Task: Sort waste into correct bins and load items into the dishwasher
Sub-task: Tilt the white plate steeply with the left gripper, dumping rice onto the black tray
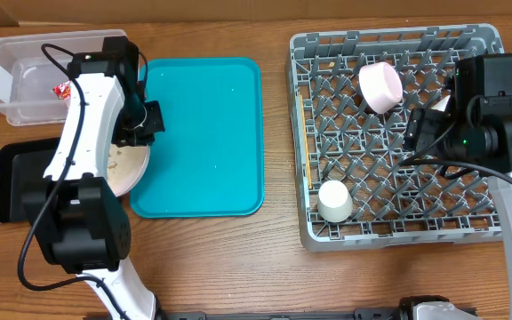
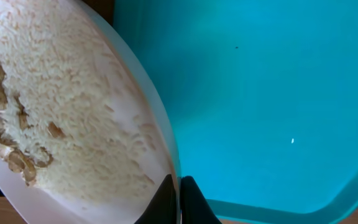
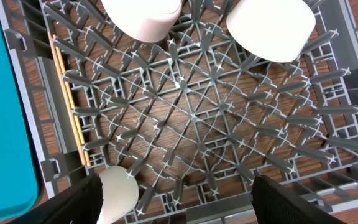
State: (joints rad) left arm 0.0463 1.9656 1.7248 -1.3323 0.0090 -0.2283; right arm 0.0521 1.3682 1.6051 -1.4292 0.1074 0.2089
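Note:
My left gripper (image 1: 139,140) (image 2: 180,200) is shut on the rim of the round white plate (image 1: 130,171) (image 2: 73,124), which hangs between the black tray (image 1: 14,182) and the teal tray. Beige nut shells (image 2: 5,155) and crumbs (image 2: 61,81) lie on the plate. The clear tub (image 1: 12,71) holds the red wrapper (image 1: 63,89). In the grey dish rack (image 1: 469,233) (image 3: 191,118) are a pink bowl (image 1: 380,86) (image 3: 142,15), a second bowl (image 3: 269,28), a small cup (image 1: 334,201) (image 3: 118,193) and chopsticks (image 1: 302,133) (image 3: 67,99). My right gripper (image 1: 416,133) (image 3: 179,205) hovers open over the rack, holding nothing.
The flat teal tray (image 1: 203,133) (image 2: 272,93) lies in the middle, its left edge right beside the held plate. My left arm (image 1: 87,133) reaches over the black tray and part of the clear tub. Wooden table (image 1: 274,267) shows between tray and rack.

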